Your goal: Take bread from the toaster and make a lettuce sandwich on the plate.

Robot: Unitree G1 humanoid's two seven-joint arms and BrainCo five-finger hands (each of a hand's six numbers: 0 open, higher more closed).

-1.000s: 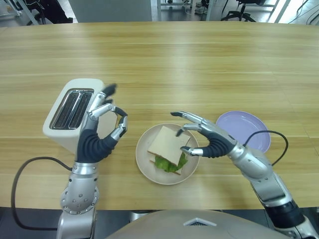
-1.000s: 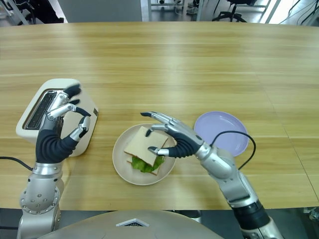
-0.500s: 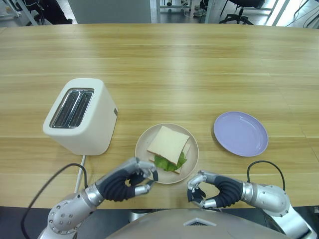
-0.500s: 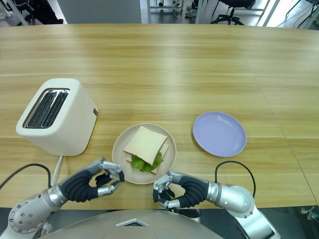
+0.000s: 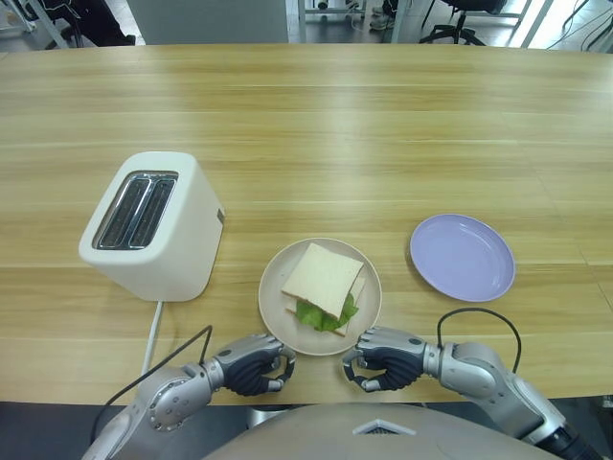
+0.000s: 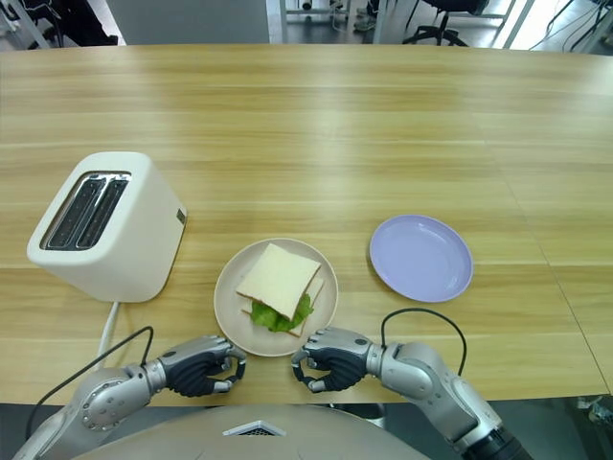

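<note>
A sandwich [image 5: 323,284] of two pale bread slices with green lettuce [image 5: 322,315] showing at its near edge lies on the beige plate [image 5: 276,309]. The cream toaster [image 5: 151,238] stands to the left, and I see no bread in its two dark slots. My left hand [image 5: 251,363] rests at the table's near edge, just left of the plate, with its fingers curled and nothing in it. My right hand [image 5: 385,356] sits at the near edge just right of the plate, also curled and holding nothing.
A lilac plate [image 5: 463,257] with nothing on it sits to the right of the sandwich plate. The toaster's white cord [image 5: 151,329] runs toward the near edge. A black cable [image 5: 479,319] loops by my right wrist. Bare wood stretches across the far half.
Both hands have dropped from above the table to its near edge and curled shut, the left from beside the toaster, the right from over the sandwich. The sandwich stays on the plate.
</note>
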